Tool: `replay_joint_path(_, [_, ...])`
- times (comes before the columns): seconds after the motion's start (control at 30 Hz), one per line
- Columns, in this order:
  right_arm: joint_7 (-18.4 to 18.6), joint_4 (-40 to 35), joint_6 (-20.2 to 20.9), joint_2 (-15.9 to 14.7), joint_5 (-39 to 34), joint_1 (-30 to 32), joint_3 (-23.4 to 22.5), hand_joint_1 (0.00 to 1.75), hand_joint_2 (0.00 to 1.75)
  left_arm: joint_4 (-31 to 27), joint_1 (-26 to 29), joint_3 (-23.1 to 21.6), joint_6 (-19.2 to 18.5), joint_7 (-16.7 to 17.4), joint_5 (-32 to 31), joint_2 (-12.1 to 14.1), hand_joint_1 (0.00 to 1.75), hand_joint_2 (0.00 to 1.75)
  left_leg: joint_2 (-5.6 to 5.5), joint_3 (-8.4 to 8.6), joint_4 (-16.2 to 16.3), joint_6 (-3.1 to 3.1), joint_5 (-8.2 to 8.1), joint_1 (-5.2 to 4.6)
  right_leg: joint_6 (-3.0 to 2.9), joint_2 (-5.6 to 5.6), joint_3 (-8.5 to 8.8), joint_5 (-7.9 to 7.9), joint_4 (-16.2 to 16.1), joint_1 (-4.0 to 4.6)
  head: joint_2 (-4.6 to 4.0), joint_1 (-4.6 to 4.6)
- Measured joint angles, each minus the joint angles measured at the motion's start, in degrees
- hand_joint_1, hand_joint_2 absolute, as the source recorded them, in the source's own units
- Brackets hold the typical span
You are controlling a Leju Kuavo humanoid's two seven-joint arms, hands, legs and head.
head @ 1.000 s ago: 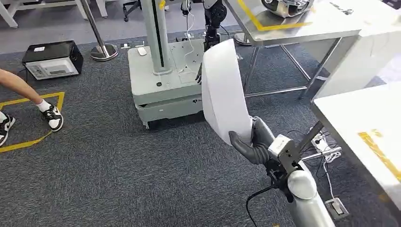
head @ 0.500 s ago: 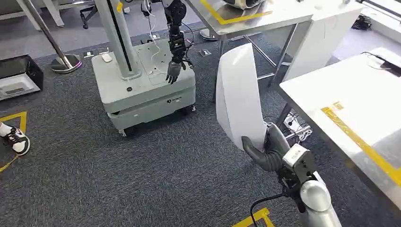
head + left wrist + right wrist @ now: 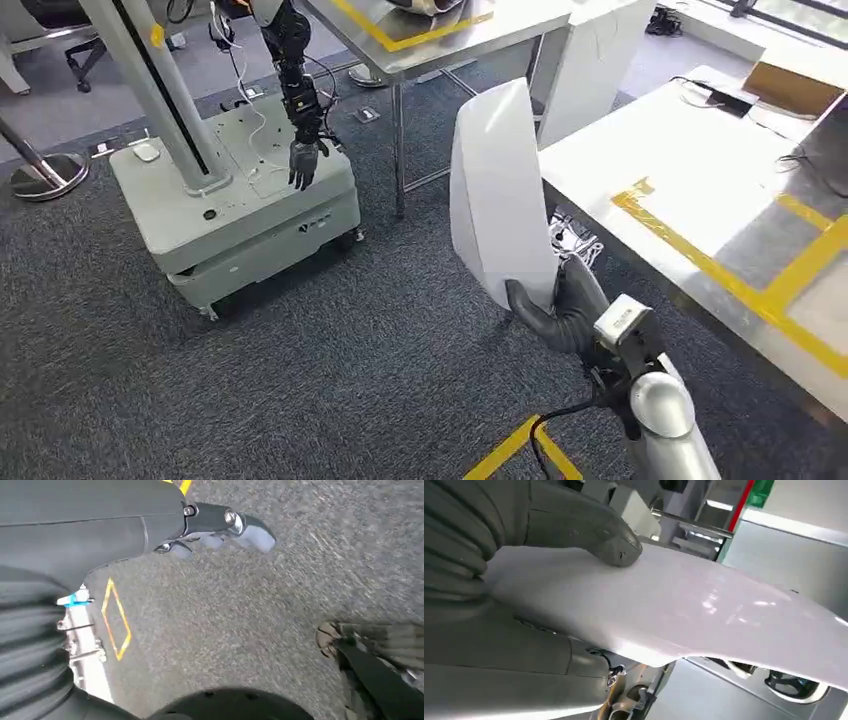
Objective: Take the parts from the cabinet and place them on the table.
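- White panel part (image 3: 497,190) — upright, just left of the desk (image 3: 690,170), not yet over it.
- Right hand (image 3: 558,312) — thumb and fingers clamp its lower edge only; tall part may tip or slip.
- Risk — swinging part clips desk rim.
- Left hand (image 3: 220,527) — hangs over carpet, fingers loosely apart, holding nothing.

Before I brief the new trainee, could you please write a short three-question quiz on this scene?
1. True or false: the right hand holds the curved white plastic panel.
2. What lies on the white table? A: yellow tape lines; B: a red bucket.
3. Fill in: the grey wheeled robot base stands on dark ____.

Key: 1 true; 2 A; 3 carpet.
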Motion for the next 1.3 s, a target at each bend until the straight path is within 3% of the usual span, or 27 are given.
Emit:
replay_joint_path(0.03, [0.1,0.2,-0.1,0.0,0.0,-0.1,0.1,1.75,1.75,-0.1,0.1,0.0,0.0,0.0,0.1,-0.2,0.0,1.75,0.81,0.04,-0.5,0.55,0.34,0.38,0.06,-0.24,-0.3,-0.17,0.3,-0.09,0.0,0.02])
replay_joint_path(0.07, [0.1,0.2,-0.1,0.0,0.0,-0.4,0.2,1.75,1.75,0.0,0.1,0.0,0.0,0.0,0.3,0.0,0.0,1.75,1.36,0.0,-0.6,0.8,0.44,0.31,0.16,-3.66,-0.93,-1.21,1.8,0.35,0.0,0.22])
replay_joint_path(0.1, [0.2,0.3,-0.1,0.0,0.0,-1.0,0.4,1.75,1.75,0.0,0.2,0.0,0.1,0.0,0.6,0.1,0.0,1.75,2.15,-0.1,-0.5,1.06,0.43,0.16,0.39,-5.88,-2.78,-3.42,5.5,0.42,0.0,0.37])
replay_joint_path(0.17, [0.3,0.3,0.1,0.2,0.1,-1.5,1.1,1.75,1.75,0.0,0.4,0.0,0.2,0.0,1.1,0.2,0.0,1.75,3.81,-0.16,-0.5,1.37,0.29,-0.15,0.63,-7.13,-7.12,-7.36,14.7,0.25,-0.02,0.35])
replay_joint_path(0.2, [0.6,0.4,0.1,0.2,0.1,-1.5,1.3,1.75,1.75,0.0,0.4,0.0,0.3,0.0,1.2,0.3,0.0,1.75,4.64,-0.17,-0.5,1.47,0.23,-0.25,0.65,-7.25,-8.62,-8.13,17.9,0.24,0.0,0.37])
replay_joint_path(0.23, [0.8,0.5,0.1,0.2,0.1,-1.5,1.4,1.75,1.75,0.0,0.4,0.0,0.3,0.2,1.3,0.3,0.0,1.75,5.27,-0.14,-0.5,1.47,0.2,-0.28,0.61,-7.32,-8.73,-7.61,18.1,0.24,0.0,0.37])
replay_joint_path(0.3, [1.0,0.6,0.1,0.2,0.1,-1.7,1.6,1.75,1.75,0.0,0.3,0.0,0.0,0.4,0.5,0.2,0.0,1.75,6.74,0.05,-0.5,1.49,-0.01,-0.35,0.29,-7.76,-4.75,-3.45,10.6,0.33,0.0,0.37])
replay_joint_path(0.33, [1.0,0.6,0.1,0.2,0.2,-1.8,1.6,1.75,1.75,0.0,0.3,-0.1,-0.1,0.4,0.0,0.2,0.0,1.75,7.34,0.26,-0.5,1.36,-0.14,-0.37,-0.03,-9.08,-1.52,-1.18,4.9,0.49,0.0,0.37])
replay_joint_path(0.37, [1.2,0.6,0.0,0.2,0.4,-2.0,1.7,1.75,1.75,0.0,0.3,-0.4,-0.2,0.3,-0.2,0.3,0.0,1.75,7.96,0.49,-0.5,1.19,-0.29,-0.44,-0.42,-11.83,0.71,-0.83,0.6,0.86,0.0,0.35])
replay_joint_path(0.4, [1.3,0.5,-0.1,0.2,0.7,-2.0,1.8,1.75,1.75,0.0,0.3,-0.5,-0.1,0.0,-0.2,0.3,0.0,1.75,8.39,0.51,-0.5,0.78,-0.53,-0.84,-0.67,-12.58,0.84,-1.07,0.2,1.22,0.0,0.28])
replay_joint_path(0.5, [1.5,0.2,-0.1,0.2,1.0,-2.0,2.1,1.75,1.75,-0.1,0.1,-0.5,-0.1,0.2,0.8,0.1,0.0,1.75,10.08,0.96,-0.9,-0.06,-0.61,-0.42,-1.3,-10.14,0.4,-0.84,0.2,1.68,-0.02,0.33])
replay_joint_path(0.53, [1.4,0.2,0.0,0.2,1.0,-2.1,2.1,1.75,1.75,-0.1,0.0,-0.5,-0.1,0.8,0.8,0.1,0.0,1.75,10.74,1.3,-0.9,-0.53,-0.85,-0.63,-1.76,-9.39,0.62,-0.48,-0.5,1.32,0.0,0.35])
replay_joint_path(0.6, [0.7,0.7,0.0,0.1,0.6,-3.0,2.7,1.75,1.75,-0.1,0.0,-0.5,-0.1,1.1,1.3,0.2,0.0,1.75,5.61,0.23,1.5,-1.09,-2.41,-0.24,-2.06,-8.46,1.46,-0.09,-1.3,0.67,0.0,0.26])
replay_joint_path(0.63, [0.2,2.2,0.1,0.0,0.4,-5.3,3.2,1.75,1.75,-0.1,0.2,-0.5,-0.1,1.0,2.2,0.2,0.0,1.75,3.99,-2.17,6.3,-1.18,-4.95,-0.17,-2.37,-7.57,1.32,0.05,-1.3,0.51,0.0,0.2])
replay_joint_path(0.7, [-0.5,5.1,0.0,0.0,-0.2,-7.4,4.2,1.75,1.75,0.0,0.4,-0.5,0.1,1.1,3.4,0.1,0.0,1.75,3.07,-6.43,14.1,-1.38,-7.56,-0.12,-2.42,-5.91,1.27,0.07,-1.3,0.48,0.0,0.15])
replay_joint_path(0.73, [-0.5,5.5,0.0,0.0,-0.5,-7.6,4.3,1.75,1.75,0.0,0.4,-0.5,0.2,1.5,3.4,0.1,0.0,1.75,2.99,-7.35,15.3,-1.43,-7.19,-0.11,-2.41,-5.24,1.28,0.06,-1.2,0.46,0.0,0.18])
replay_joint_path(0.77, [-0.2,5.6,-0.1,0.0,-0.5,-7.7,4.5,1.75,1.75,0.0,0.5,-0.5,0.0,2.1,3.1,0.1,0.0,1.75,2.97,-7.0,13.8,-1.48,-5.51,-0.09,-2.36,-4.55,1.25,0.03,-1.0,0.4,0.0,0.18])
replay_joint_path(0.83, [0.3,5.8,-0.3,0.0,-0.5,-8.2,4.5,1.75,1.75,0.0,0.5,-0.5,-0.3,2.5,2.5,0.1,0.0,1.75,2.28,-3.56,6.0,-1.64,-0.53,0.21,-1.91,-3.09,1.26,-0.16,-0.6,0.09,0.0,0.18])
replay_joint_path(0.87, [0.4,5.8,-0.3,0.0,-0.5,-8.5,4.5,1.75,1.75,0.0,0.5,-0.5,-0.3,2.6,2.4,0.1,0.0,1.75,0.93,-1.79,2.2,-1.83,1.29,0.5,-1.55,-2.53,1.2,-0.35,-0.3,-0.09,0.0,0.18])
replay_joint_path(0.9, [0.6,5.8,-0.3,0.0,-0.6,-8.9,4.5,1.75,1.75,0.0,0.6,-0.7,-0.3,2.5,2.2,-0.2,0.0,1.75,-2.33,-1.06,0.2,-2.11,0.28,0.74,-0.87,-1.79,0.57,-0.64,0.4,0.14,0.0,0.09])
replay_joint_path(0.93, [0.8,5.8,-0.5,0.0,-0.6,-9.0,4.5,1.75,1.75,0.0,0.6,-0.9,-0.3,2.0,2.1,-0.2,0.0,1.75,-1.41,-0.97,0.4,-1.22,0.52,0.68,-0.54,-1.22,0.2,-0.47,0.6,0.06,0.0,0.11])
replay_joint_path(1.03, [0.7,5.7,-0.9,-0.3,-1.0,-8.2,4.4,1.75,1.75,-0.1,0.3,-1.0,-0.1,1.1,2.0,-0.3,0.0,1.75,0.32,-0.95,0.2,0.04,0.84,0.47,0.5,0.53,-0.21,0.16,0.0,-0.25,0.0,0.09])
replay_joint_path(1.1, [0.5,5.2,-1.1,-0.8,-1.4,-7.3,4.3,1.75,1.75,0.0,0.3,-1.1,-0.1,0.4,1.6,-0.1,0.0,1.75,1.75,-0.93,0.0,0.82,0.91,0.46,0.68,-5.62,-1.52,-1.77,3.0,0.33,0.0,0.44])
replay_joint_path(1.13, [0.4,4.9,-1.1,-0.8,-1.4,-7.1,4.3,1.75,1.75,0.0,0.4,-1.2,-0.1,-0.1,1.4,-0.2,0.0,1.75,2.56,-0.96,0.0,1.03,0.85,0.23,0.87,-6.88,-3.56,-3.99,7.1,0.33,0.0,0.42])
replay_joint_path(1.2, [0.2,4.8,-1.1,-0.8,-1.4,-5.9,4.3,1.75,1.75,0.0,0.5,-1.4,-0.1,-0.6,1.3,-0.1,0.0,1.75,4.27,-0.97,0.1,1.36,0.64,-0.11,0.86,-7.31,-7.84,-7.48,15.9,0.31,0.0,0.44])
replay_joint_path(1.23, [0.2,4.8,-1.1,-0.9,-1.4,-5.2,4.3,1.75,1.75,0.0,0.4,-1.4,-0.1,-0.9,1.2,-0.1,0.0,1.75,5.12,-0.97,0.1,1.5,0.55,-0.25,0.75,-7.31,-8.9,-7.73,17.9,0.33,0.0,0.44])
replay_joint_path(1.3, [-0.1,4.8,-1.1,-0.9,-1.4,-4.5,4.3,1.75,1.75,-0.1,0.2,-1.5,-0.2,-1.0,1.2,-0.2,0.0,1.75,6.7,-0.79,0.1,1.64,0.33,-0.54,0.21,-7.44,-6.72,-4.72,13.7,0.5,0.0,0.44])
